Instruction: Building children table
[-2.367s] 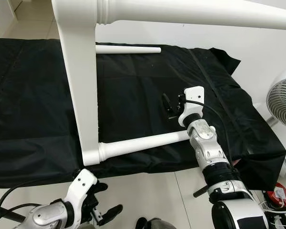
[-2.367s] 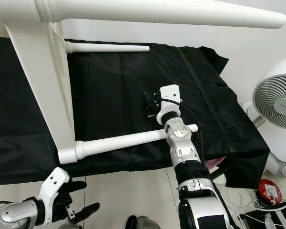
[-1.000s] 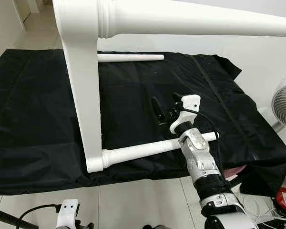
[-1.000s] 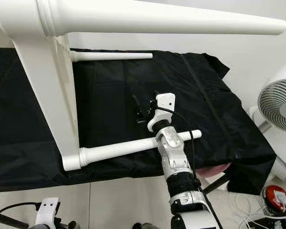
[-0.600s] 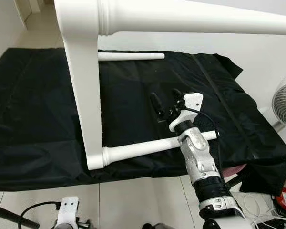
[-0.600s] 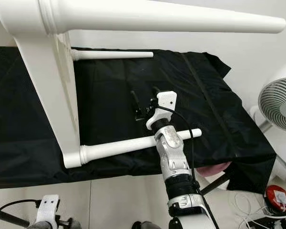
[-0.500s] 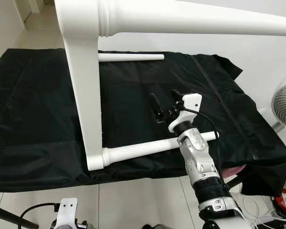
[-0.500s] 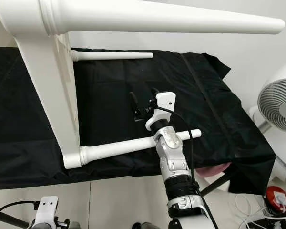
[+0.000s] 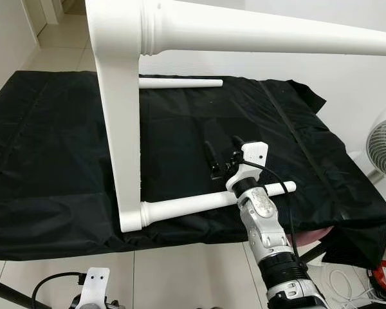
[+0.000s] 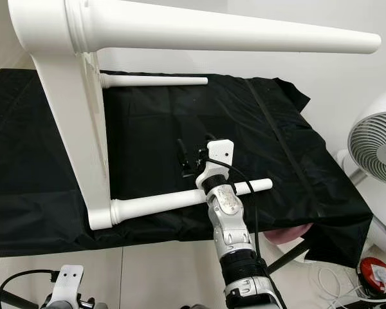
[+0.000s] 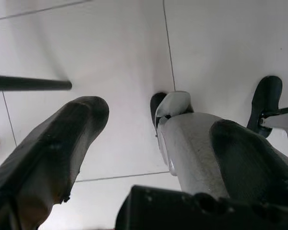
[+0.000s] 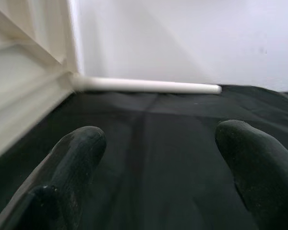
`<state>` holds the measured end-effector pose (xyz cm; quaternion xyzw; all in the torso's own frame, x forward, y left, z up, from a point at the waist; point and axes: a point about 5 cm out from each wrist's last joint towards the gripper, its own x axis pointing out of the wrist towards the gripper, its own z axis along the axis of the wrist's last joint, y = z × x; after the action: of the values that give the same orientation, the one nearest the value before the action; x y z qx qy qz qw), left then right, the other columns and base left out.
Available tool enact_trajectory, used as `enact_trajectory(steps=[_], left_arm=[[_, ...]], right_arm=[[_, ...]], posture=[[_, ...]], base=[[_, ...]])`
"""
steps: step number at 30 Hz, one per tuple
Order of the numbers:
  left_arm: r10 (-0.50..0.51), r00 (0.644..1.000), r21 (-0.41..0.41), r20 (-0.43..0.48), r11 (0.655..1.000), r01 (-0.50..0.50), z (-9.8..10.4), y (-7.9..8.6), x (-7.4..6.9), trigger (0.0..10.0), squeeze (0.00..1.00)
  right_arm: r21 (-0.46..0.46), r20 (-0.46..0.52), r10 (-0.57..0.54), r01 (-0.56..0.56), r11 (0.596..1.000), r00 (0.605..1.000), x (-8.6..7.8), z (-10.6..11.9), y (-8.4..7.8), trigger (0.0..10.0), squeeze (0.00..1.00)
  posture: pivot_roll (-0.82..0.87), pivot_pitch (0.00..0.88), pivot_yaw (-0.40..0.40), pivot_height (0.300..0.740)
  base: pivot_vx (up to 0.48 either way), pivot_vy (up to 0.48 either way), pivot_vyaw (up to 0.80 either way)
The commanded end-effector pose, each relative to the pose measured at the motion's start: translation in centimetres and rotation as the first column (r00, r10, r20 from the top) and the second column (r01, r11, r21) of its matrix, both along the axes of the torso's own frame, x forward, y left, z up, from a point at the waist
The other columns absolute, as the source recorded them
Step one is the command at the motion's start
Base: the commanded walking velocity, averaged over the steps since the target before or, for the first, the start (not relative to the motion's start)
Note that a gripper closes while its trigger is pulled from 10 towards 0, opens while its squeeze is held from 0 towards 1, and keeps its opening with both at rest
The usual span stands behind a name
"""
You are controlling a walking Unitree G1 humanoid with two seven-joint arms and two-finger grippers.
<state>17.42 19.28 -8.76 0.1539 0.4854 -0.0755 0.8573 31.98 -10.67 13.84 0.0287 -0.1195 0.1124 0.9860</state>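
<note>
The right gripper (image 9: 221,154) has slid toward the black cloth's (image 9: 51,129) near edge, spread wide and empty, above the lowest table leg (image 9: 199,203); grasping remains.

The right gripper (image 9: 222,156) opened its fingers and moved nearer the table frame (image 9: 122,148); the left arm dropped lower.

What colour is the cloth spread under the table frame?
Plain black; the black cloth sheet shows best in the left eye view.
</note>
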Motion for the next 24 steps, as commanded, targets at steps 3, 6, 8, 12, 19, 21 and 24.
enact_trajectory(steps=[3, 6, 8, 12, 19, 21, 24], left_arm=[[0.000, 1.000, 0.059, 0.001, 0.998, -0.001, -0.3, -0.4, -0.5, 10.0, 0.00], [0.028, 1.000, 0.060, -0.010, 0.998, -0.027, -0.4, -0.2, -0.8, 10.0, 0.00], [0.037, 0.999, 0.065, -0.012, 0.997, -0.036, -0.5, -0.2, -0.9, 10.0, 0.00], [0.027, 1.000, 0.063, -0.008, 0.998, -0.027, -0.4, -0.4, -0.7, 10.0, 0.00], [-0.002, 1.000, 0.069, -0.007, 0.998, 0.003, -0.4, -0.8, -0.4, 10.0, 0.00], [0.005, 1.000, 0.070, -0.009, 0.998, -0.004, -0.4, -0.7, -0.5, 10.0, 0.00], [0.019, 1.000, 0.064, -0.011, 0.998, -0.018, -0.4, -0.6, -0.5, 10.0, 0.00]], right_arm=[[-0.017, -0.037, -0.054, 0.053, 0.998, 0.998, -0.3, -1.1, -0.6, 10.0, 0.00], [-0.016, -0.041, -0.061, 0.061, 0.998, 0.997, -0.4, -1.4, -0.5, 10.0, 0.00], [-0.021, -0.054, -0.053, 0.052, 0.998, 0.997, -0.4, -1.6, -0.4, 10.0, 0.00], [-0.019, -0.053, -0.051, 0.050, 0.999, 0.997, -0.4, -1.8, -0.4, 10.0, 0.00], [-0.039, -0.052, -0.064, 0.063, 0.997, 0.997, -0.2, -2.0, -0.5, 10.0, 0.00], [-0.039, -0.052, -0.059, 0.057, 0.998, 0.997, -0.1, -2.0, -0.4, 10.0, 0.00], [-0.042, -0.051, -0.054, 0.052, 0.998, 0.997, 0.0, -2.0, -0.1, 10.0, 0.00]], posture=[[0.06, 0.000, -0.079, 0.740], [0.06, 0.000, -0.080, 0.740], [0.06, 0.000, -0.080, 0.740], [0.05, 0.000, -0.078, 0.740], [0.05, 0.000, -0.083, 0.740], [0.05, 0.000, -0.084, 0.740], [0.05, 0.000, -0.084, 0.740]], base=[[0.000, 0.000, 0.00], [0.000, 0.000, 0.00], [0.000, 0.000, 0.00], [0.000, 0.000, 0.00], [0.000, 0.000, 0.00], [0.000, 0.000, 0.00], [0.000, 0.000, 0.00]])
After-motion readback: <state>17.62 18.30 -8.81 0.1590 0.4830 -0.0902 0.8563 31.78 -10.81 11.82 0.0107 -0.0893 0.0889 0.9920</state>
